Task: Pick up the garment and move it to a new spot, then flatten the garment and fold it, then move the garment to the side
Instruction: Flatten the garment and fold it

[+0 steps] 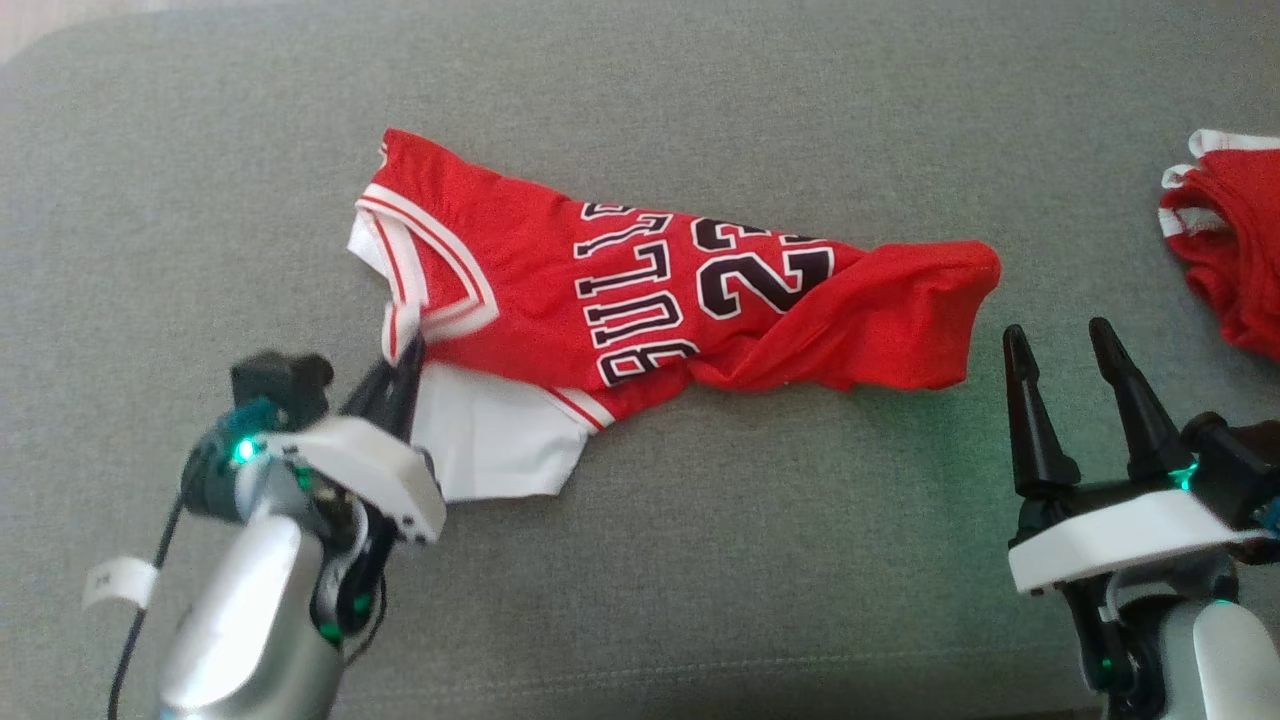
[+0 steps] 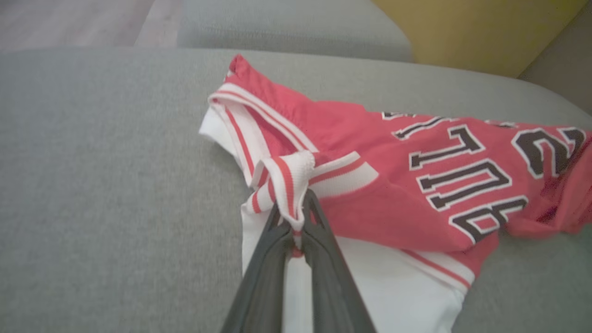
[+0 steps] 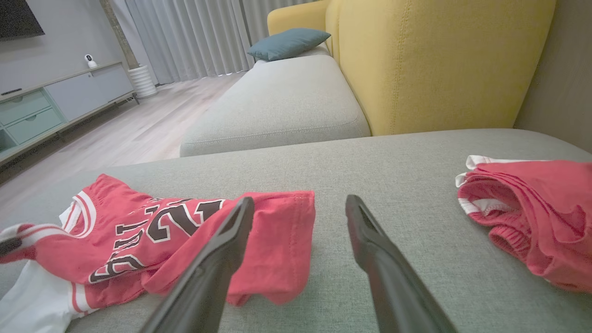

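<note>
Left wrist view shows the left gripper (image 2: pixel 293 206) pinched on the striped trim (image 2: pixel 287 178) of the red jersey (image 2: pixel 370 203), crumpled on the grey cushion (image 2: pixel 92 185); light, limp cloth likely to sag, so the wide-open right gripper (image 1: pixel 1058 335) suits its far hem

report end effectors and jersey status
Left end effector shut on trim of jersey, crumpled on grey cushion. Right end effector open, empty. Second red garment apart, at right.
</note>
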### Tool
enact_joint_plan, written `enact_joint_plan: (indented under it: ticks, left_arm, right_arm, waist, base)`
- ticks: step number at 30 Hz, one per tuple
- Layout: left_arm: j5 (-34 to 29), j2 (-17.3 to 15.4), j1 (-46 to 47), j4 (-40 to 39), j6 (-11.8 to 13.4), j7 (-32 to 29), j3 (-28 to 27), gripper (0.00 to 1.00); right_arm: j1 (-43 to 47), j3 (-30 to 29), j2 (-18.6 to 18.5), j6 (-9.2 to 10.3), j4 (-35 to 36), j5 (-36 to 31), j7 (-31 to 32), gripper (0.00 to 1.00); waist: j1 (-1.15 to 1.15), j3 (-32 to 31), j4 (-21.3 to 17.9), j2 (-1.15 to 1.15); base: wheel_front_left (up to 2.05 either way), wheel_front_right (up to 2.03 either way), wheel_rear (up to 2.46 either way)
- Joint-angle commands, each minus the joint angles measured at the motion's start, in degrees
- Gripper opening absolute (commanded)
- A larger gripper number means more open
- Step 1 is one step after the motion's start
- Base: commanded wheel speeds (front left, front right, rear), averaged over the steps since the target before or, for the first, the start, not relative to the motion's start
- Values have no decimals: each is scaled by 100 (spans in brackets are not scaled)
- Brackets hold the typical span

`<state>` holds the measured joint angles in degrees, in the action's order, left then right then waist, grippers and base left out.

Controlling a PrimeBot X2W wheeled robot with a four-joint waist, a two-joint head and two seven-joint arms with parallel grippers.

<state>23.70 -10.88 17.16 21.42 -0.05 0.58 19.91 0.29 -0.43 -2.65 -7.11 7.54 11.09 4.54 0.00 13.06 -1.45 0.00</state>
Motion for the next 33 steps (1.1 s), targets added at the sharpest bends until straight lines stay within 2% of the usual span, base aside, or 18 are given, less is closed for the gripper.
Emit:
enact_joint_plan:
  ticks: [1, 11, 20, 21, 22, 23, 25, 28, 33]
  left_arm:
    - [-36, -111, 428, -196, 9, 140, -250, 0]
    - [288, 36, 1128, 580, 45, 267, -556, 0]
    - [508, 230, 1675, 1742, 152, 839, -848, 0]
    - [519, 249, 1699, 1842, 144, 910, -856, 29]
    - [516, 263, 1716, 1926, 147, 993, -862, 72]
    - [505, 274, 1727, 1990, 142, 1075, -861, 100]
    - [390, 267, 1717, 2037, 179, 1252, -826, 100]
    - [26, 210, 1597, 1819, 383, 1414, -755, 100]
    - [-755, 111, 1024, 550, 799, 1439, -840, 100]
  right_arm:
    - [-235, 135, -22, -37, 192, 34, -47, 100]
    - [-375, 190, -22, -37, 112, 90, -53, 100]
    - [-448, 183, -22, -37, 19, 151, -131, 100]
    - [-447, 177, -22, -37, 9, 156, -142, 100]
    - [-444, 169, -22, -37, 2, 159, -153, 100]
    - [-442, 163, -22, -37, -6, 163, -166, 100]
    - [-440, 163, -22, -37, -12, 167, -203, 100]
    - [-431, 152, -22, -37, -13, 145, -255, 100]
    - [-402, 133, -22, -37, 50, 50, -298, 100]
  waist:
    - [0, 76, -36, 0]
    - [0, 291, -214, 0]
    - [0, 386, -331, 0]
    - [0, 385, -330, 0]
    - [0, 383, -324, 0]
    - [0, 377, -319, 0]
    - [0, 350, -304, 0]
    - [0, 300, -260, 0]
    - [0, 215, -135, 0]
  base:
    - [0, 0, 0]
    - [0, 0, 0]
    - [0, 0, 0]
    - [0, 0, 0]
    - [0, 0, 0]
    - [0, 0, 0]
    - [0, 0, 0]
    - [0, 0, 0]
    - [0, 0, 0]
